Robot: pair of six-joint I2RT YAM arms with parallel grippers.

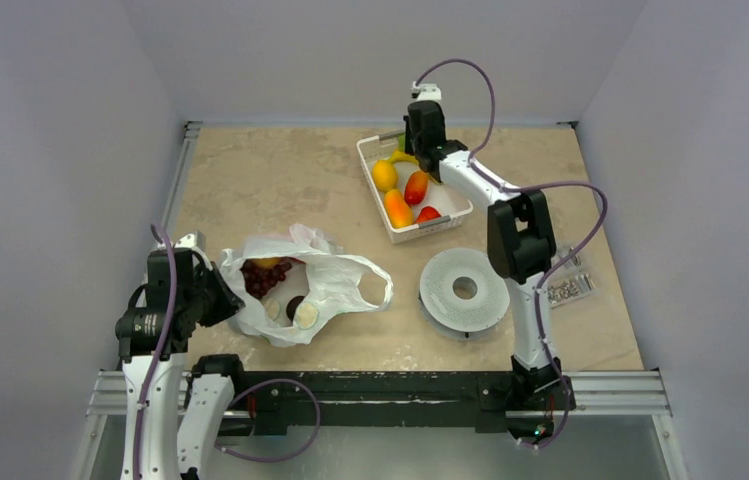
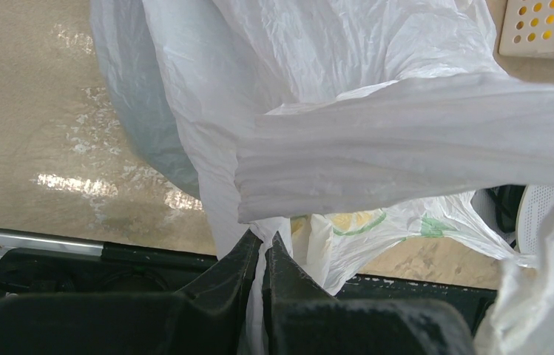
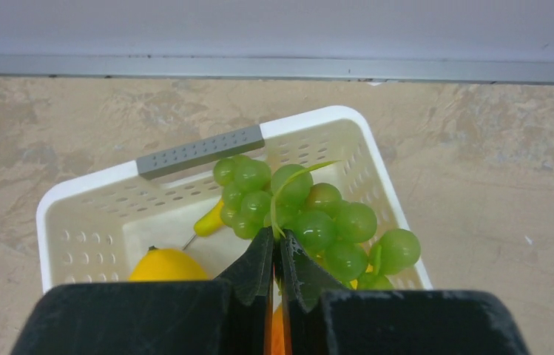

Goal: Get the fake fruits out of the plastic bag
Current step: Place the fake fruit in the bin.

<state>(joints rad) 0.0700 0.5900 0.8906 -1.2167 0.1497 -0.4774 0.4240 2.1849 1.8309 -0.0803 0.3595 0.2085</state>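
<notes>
The plastic bag (image 1: 335,275) lies on the table at the front left, its mouth open upward. Inside it I see a dark red grape bunch (image 1: 263,277), a yellow fruit (image 1: 266,263) and a dark round fruit (image 1: 294,306). My left gripper (image 1: 216,296) is shut on the bag's left edge; the left wrist view shows the film (image 2: 348,111) pinched in the gripper (image 2: 265,240). My right gripper (image 1: 416,150) is shut on the stem of the green grape bunch (image 3: 318,222), holding it over the far end of the white basket (image 3: 111,185). In that view the gripper (image 3: 277,235) hides part of the bunch.
The basket (image 1: 430,228) holds a yellow-orange fruit (image 1: 384,175), a red-orange one (image 1: 416,187), an orange one (image 1: 399,208), a red one (image 1: 429,214) and a banana (image 3: 209,220). A white disc with a hole (image 1: 465,290) and a packet of small parts (image 1: 570,288) lie right of the bag.
</notes>
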